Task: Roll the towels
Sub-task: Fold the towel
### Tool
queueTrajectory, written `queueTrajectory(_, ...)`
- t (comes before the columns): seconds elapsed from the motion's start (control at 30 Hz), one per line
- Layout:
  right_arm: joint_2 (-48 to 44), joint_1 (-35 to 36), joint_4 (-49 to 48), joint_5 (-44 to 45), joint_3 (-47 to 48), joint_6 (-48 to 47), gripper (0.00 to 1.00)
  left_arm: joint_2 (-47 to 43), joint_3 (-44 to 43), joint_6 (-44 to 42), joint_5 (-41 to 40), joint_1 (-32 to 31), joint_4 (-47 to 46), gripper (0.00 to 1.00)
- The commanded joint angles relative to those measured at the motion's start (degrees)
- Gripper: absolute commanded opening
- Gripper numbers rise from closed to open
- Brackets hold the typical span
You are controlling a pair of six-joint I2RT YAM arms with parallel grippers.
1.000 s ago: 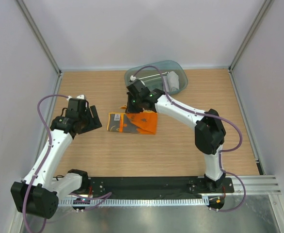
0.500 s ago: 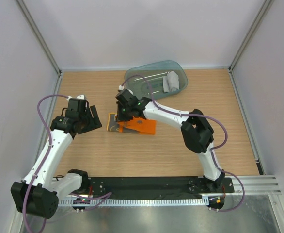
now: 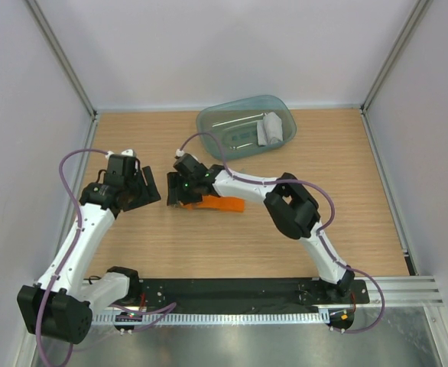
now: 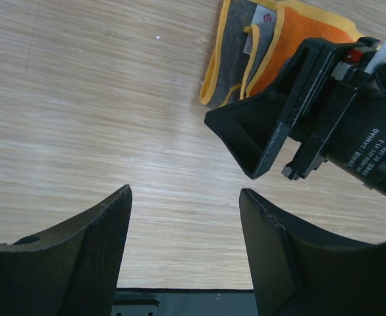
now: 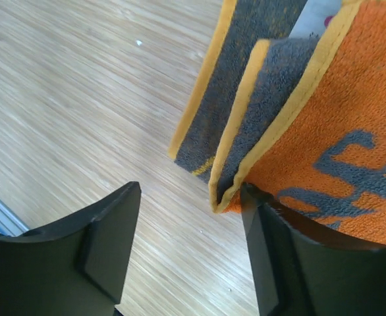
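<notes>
The yellow-orange towel [image 3: 221,204] lies folded over on the table's middle, its grey underside and yellow hem showing in the right wrist view [image 5: 325,125]. My right gripper [image 3: 176,191] stands open at the towel's left end. The folded corner touches one of its fingers [image 5: 272,250], and nothing lies between them [image 5: 190,197]. My left gripper [image 3: 150,189] hovers open just left of it, over bare wood [image 4: 185,197], facing the towel [image 4: 242,46] and the right gripper [image 4: 311,112]. The grey towel [image 3: 271,128] rests rolled in the teal tray.
The translucent teal tray [image 3: 232,130] sits at the back of the table, behind the right arm. White walls with metal posts close in the left, back and right sides. A black rail runs along the near edge.
My right gripper carried the towel's edge leftward, folding it over into a narrower strip, then opened and let go. The left arm has stayed still.
</notes>
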State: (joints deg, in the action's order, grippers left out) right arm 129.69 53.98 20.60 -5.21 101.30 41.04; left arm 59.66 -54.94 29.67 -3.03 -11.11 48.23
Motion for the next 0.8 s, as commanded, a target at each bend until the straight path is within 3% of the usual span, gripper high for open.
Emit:
queueTrajectory(0.0,-4.78,0.08,0.14,1.17,3.47,-2.36,0.71,0.46,0.09,-0.14,-1.01,0.39,-0.77,0.67)
queueTrajectory(0.27,-20.16,-2.72,3.74,2.22,1.11,-4.65,0.84,0.11,0.09,0.30,-2.86,0.39,-0.24,0.67)
queueTrajectory(0.47,-36.57,-13.26,2.87,1.35,-20.41,-3.16,0.82,0.81,0.09,0.30,-2.25,0.39,-0.33,0.66)
queueTrajectory(0.6,-40.57,-22.40,1.73,-1.54,-33.24,-4.65,0.77,1.86,-0.08,0.04,-0.67,0.39,-0.77,0.66)
queueTrajectory(0.77,-36.89,-24.97,-2.66,-5.86,-38.98,-4.74,0.72,2.04,0.27,-0.05,0.04,0.39,-0.94,0.65)
